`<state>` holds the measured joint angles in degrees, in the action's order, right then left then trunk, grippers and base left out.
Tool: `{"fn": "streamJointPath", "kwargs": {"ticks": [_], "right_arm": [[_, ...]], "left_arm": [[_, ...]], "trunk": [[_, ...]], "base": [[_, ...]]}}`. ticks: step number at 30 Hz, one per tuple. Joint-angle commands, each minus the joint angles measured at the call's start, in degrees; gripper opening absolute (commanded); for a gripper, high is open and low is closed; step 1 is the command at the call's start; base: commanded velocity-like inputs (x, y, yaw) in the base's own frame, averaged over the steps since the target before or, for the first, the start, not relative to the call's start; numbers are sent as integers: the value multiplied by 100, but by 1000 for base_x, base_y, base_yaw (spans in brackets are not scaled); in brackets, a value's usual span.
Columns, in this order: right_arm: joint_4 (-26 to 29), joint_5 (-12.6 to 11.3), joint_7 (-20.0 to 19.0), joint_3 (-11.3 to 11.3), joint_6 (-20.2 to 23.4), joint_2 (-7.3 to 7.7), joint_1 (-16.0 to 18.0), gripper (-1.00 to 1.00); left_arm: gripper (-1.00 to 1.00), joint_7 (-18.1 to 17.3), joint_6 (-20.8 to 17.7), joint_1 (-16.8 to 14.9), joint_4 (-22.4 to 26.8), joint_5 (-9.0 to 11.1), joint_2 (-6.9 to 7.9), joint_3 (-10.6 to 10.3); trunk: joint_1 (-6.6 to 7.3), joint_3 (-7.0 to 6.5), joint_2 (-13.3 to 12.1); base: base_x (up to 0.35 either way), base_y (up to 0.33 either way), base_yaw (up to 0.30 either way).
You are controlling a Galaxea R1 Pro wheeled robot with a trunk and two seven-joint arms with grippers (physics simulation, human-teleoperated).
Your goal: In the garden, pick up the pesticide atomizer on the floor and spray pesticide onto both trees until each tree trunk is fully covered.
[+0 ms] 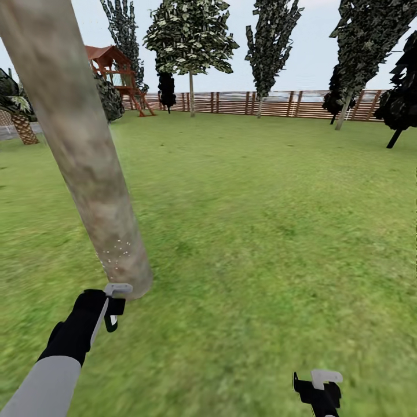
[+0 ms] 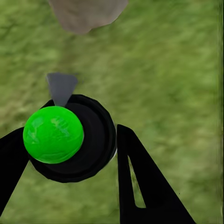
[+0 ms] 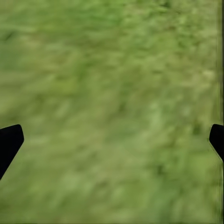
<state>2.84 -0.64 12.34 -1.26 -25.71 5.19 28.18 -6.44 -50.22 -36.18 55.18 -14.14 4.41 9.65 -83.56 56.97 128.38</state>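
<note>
Grey-beige and mottled, the tree trunk point(image 1: 81, 156) leans across the left of your head view; its top is cut off by the frame's upper edge, so you see no leaves on it. A patch of whitish pesticide point(image 1: 119, 252) specks dots its lower part.

Your left hand point(image 1: 113, 310) sits just beside the trunk's base, pinching the pesticide atomizer point(image 1: 111, 321). In the head view the bottle is mostly hidden. In the left wrist view the atomizer point(image 2: 70, 140) shows a bright green round top, with one black finger on each side.

Your right hand point(image 1: 318, 385) is partly cut off at the bottom right. In the right wrist view its two fingertips point(image 3: 9, 142) stand spread wide.

Open grass point(image 1: 260, 231) runs from the trunk to the fence point(image 1: 260, 103).
</note>
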Motion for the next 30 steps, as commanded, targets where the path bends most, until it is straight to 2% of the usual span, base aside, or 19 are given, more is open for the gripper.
{"fn": "streamJointPath", "kwargs": {"ticks": [1, 10, 24, 30], "right_arm": [[-3, -6, 14, -15, -13, -2, 3, 100], [-10, -6, 15, -15, -13, -9, 3, 100], [-11, -6, 12, -15, -13, -9, 3, 100], [-9, -6, 6, -15, -13, -9, 3, 100]], "left_arm": [[-100, -59, -23, -3, 9, -63, -2, 10], [-100, -59, -31, -3, -5, -80, 24, 35], [-100, -70, -32, -3, -16, -21, 2, 8], [-100, -127, -41, -3, -16, -19, 7, 7]], "trunk": [[1, 5, 2], [1, 5, 2], [1, 5, 2], [1, 5, 2]], "base": [[2, -273, 0], [35, -274, 197], [170, -247, 276], [201, -228, 61]]}}
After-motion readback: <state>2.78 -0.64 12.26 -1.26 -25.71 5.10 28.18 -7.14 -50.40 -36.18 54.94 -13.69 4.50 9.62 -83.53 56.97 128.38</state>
